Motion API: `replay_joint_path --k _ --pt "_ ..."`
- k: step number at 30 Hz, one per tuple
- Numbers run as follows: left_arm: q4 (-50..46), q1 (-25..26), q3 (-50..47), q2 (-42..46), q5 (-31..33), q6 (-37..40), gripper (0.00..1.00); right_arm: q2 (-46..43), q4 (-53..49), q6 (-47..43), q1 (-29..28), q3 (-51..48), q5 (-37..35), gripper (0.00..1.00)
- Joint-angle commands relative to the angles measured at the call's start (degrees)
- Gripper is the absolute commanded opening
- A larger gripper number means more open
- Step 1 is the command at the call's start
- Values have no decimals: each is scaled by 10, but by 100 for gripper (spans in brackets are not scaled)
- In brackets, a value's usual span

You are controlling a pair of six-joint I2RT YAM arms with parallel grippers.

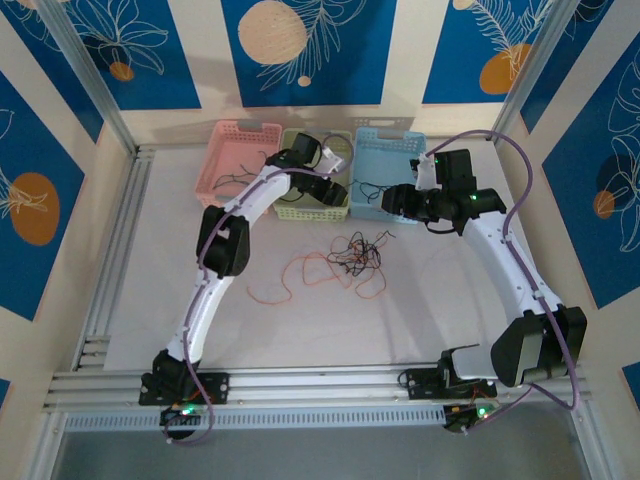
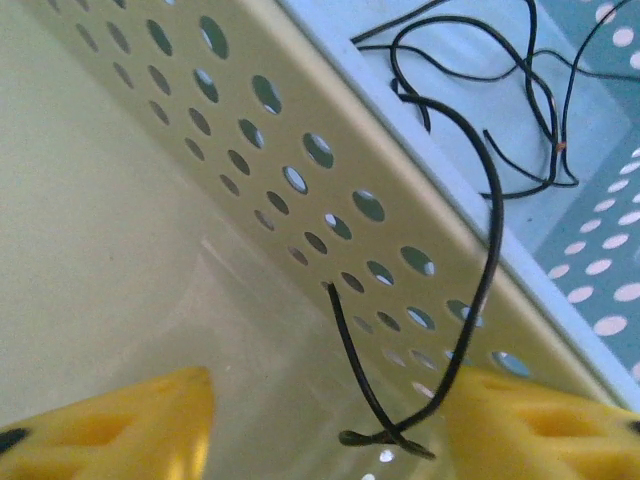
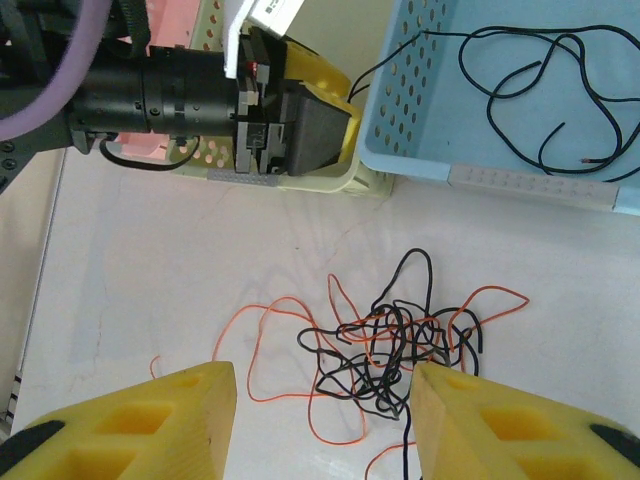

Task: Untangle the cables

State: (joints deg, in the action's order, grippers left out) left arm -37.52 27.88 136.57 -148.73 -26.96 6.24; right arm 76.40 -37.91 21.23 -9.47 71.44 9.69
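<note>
Three baskets stand in a row at the far side of a white bench (image 1: 420, 300): a pink basket (image 1: 235, 150), a green basket (image 1: 315, 210) and a blue basket (image 1: 385, 160). The left hand (image 2: 330, 400) is down inside the green basket, its yellow fingers (image 2: 130, 425) spread wide and gripping nothing. Between them one black cable (image 2: 485, 250) comes over the green basket's holed wall from the blue basket and ends in a small kink, nearer the finger on that view's right. On the bench in front of the green and blue baskets lies the tangle of cables (image 3: 395, 345). Its thin black and orange-red strands are knotted together, and orange-red loops trail out to the left. More black cable (image 3: 545, 90) lies loosely coiled in the blue basket. The right hand (image 3: 322, 385) hovers above the front of the blue basket, its fingers wide apart and holding nothing.
</note>
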Motion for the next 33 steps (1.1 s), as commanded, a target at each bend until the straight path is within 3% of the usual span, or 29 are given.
replay_joint_path --k 1,5,11,23,29,33 --pt "2 -5 25 -16 -15 -1 54 -12 -2 -6 -2 -9 17 50" --pt "28 -5 25 -19 -40 -20 39 -13 -2 -8 -4 -10 15 50" --pt "59 -3 22 21 -46 -47 1 -13 2 -8 -4 -20 14 50" --pt "101 43 -43 164 -18 -62 0 -46 16 -6 6 -42 -2 49" --pt "138 74 -31 141 -24 -100 0 -65 22 -2 11 -51 0 49" --pt "127 92 38 78 -13 -122 0 -70 22 -1 13 -55 1 49"
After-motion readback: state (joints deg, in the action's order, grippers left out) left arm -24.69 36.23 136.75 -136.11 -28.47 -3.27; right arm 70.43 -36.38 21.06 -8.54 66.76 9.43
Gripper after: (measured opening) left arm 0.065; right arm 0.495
